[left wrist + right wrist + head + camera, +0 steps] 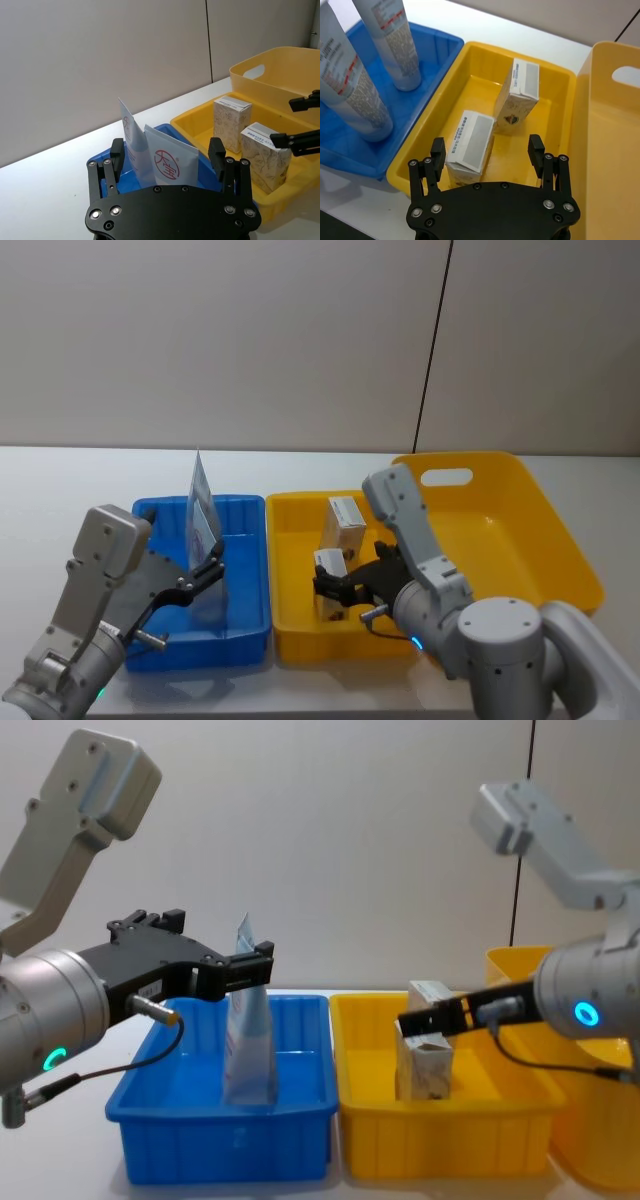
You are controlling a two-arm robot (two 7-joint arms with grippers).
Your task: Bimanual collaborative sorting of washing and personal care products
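Tube (pixel 170 165) inside open left hand (pixel 167 147), box (pixel 469 142) inside open right hand (pixel 487 144), contact unclear

Tube (pixel 350 92) top in frame

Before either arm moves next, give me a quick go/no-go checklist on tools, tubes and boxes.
1. Opening of left tool: open, ok.
2. Placement of near tube: between the left tool's fingers, gap on each side, ok.
3. Opening of right tool: open, ok.
4. Centring of near box in the right tool: close to one finger, wide gap to the other, not ok.
5. Contact between right tool and near box: cannot tell.
6. Standing of far tube in blue tray and far box in yellow tray: upright, ok.
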